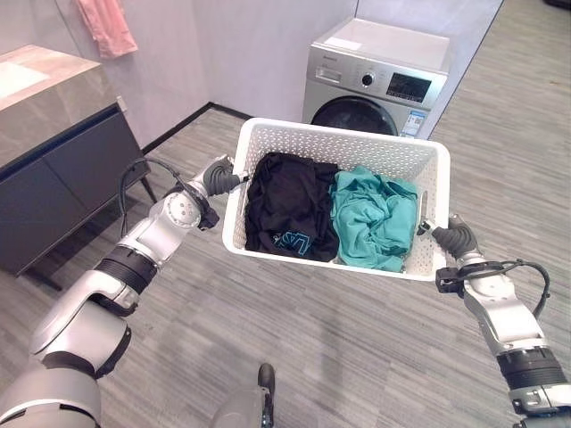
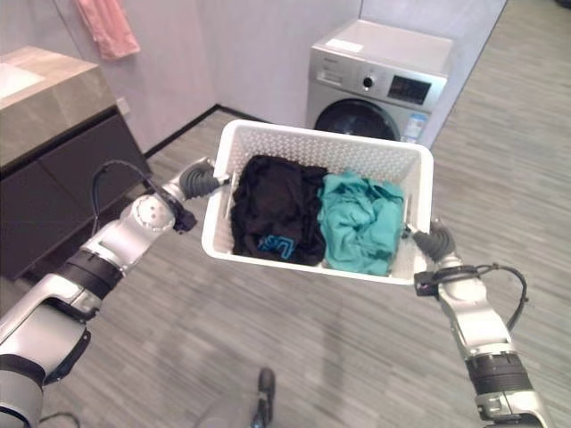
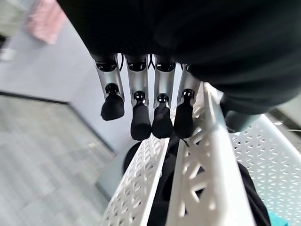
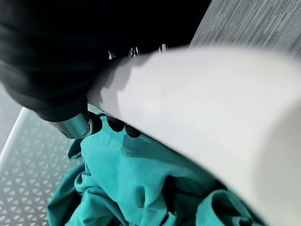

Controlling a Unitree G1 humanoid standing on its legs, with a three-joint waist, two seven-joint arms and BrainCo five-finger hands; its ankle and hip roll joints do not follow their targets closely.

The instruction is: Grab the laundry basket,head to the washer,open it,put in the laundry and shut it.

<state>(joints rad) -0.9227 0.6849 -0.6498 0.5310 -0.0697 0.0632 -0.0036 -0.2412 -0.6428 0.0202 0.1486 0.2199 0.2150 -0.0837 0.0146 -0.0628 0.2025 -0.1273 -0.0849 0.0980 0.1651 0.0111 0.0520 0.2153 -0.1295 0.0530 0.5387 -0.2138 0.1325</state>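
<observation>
I hold a white perforated laundry basket [image 1: 357, 148] in the air between both hands. Inside lie a black garment [image 1: 285, 205] on the left and a teal one [image 1: 375, 218] on the right. My left hand [image 1: 221, 176] pinches the basket's left rim, its fingers [image 3: 141, 117] outside the wall and the thumb inside. My right hand [image 1: 457, 237] grips the right side, its dark fingertips [image 4: 117, 125] poking through the handle slot under the rim [image 4: 197, 108]. The silver washer [image 1: 375, 76] stands just beyond the basket, its round dark door [image 1: 361, 114] shut.
A dark vanity cabinet [image 1: 62, 169] with a stone top stands along the left wall. A pink towel [image 1: 107, 25] hangs above it. Grey plank floor [image 1: 294, 330] stretches below the basket and off to the right of the washer.
</observation>
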